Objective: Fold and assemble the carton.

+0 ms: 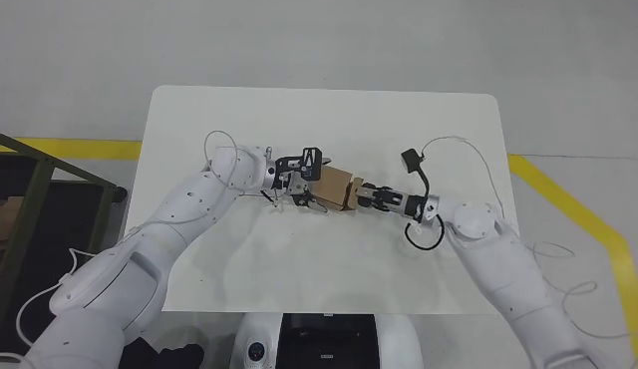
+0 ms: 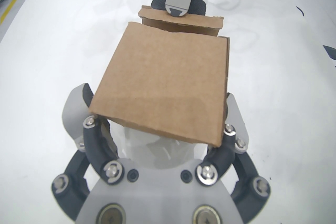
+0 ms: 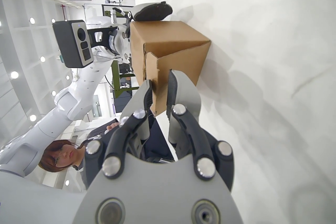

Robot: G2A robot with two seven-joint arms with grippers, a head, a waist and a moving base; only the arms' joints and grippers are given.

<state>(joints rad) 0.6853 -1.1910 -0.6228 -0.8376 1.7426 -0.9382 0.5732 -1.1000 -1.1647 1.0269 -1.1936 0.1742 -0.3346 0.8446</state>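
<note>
The carton (image 1: pixel 336 187) sits at the middle of the desk (image 1: pixel 319 120), between both arms. The left gripper (image 1: pixel 302 183) is at its left end, fingers (image 2: pixel 76 101) open at opposite sides. The right gripper (image 1: pixel 361 197) is at its right end, pinching a flap (image 3: pixel 157 70).

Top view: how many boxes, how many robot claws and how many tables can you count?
1 brown cardboard carton
2 grey metal grippers: left gripper, right gripper
1 white table
Total: 4
</note>
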